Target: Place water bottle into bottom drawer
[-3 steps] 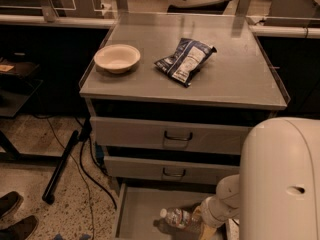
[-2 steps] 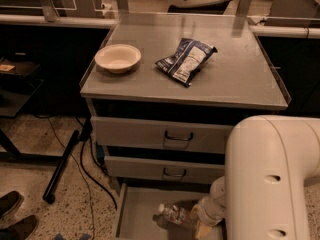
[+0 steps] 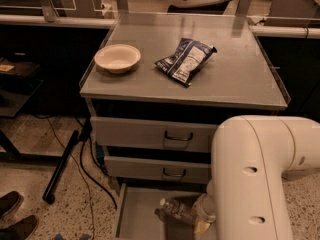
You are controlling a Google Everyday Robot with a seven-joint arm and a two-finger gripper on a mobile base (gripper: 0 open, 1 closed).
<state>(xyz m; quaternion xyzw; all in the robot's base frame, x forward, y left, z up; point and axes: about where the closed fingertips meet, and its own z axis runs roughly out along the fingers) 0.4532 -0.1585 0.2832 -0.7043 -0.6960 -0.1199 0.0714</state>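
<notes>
The bottom drawer (image 3: pixel 136 215) is pulled out below the cabinet, showing its flat grey floor. The water bottle (image 3: pixel 176 210), clear with a white cap pointing left, lies over the drawer's floor near its right side. My gripper (image 3: pixel 202 216) is at the bottle's right end, low in the drawer, mostly hidden behind my large white arm (image 3: pixel 250 179). Whether the bottle rests on the floor or is held just above it I cannot tell.
On the cabinet top (image 3: pixel 240 79) sit a cream bowl (image 3: pixel 117 58) and a dark blue-and-white snack bag (image 3: pixel 185 60). Two upper drawers (image 3: pixel 150 134) with loop handles are closed. Black cables and a black pole (image 3: pixel 62 166) lie on the floor left; shoes (image 3: pixel 15 219) at bottom left.
My arm has swung left across the view, covering more of the drawer's right side. The bottle has stayed at about the same place in the view.
</notes>
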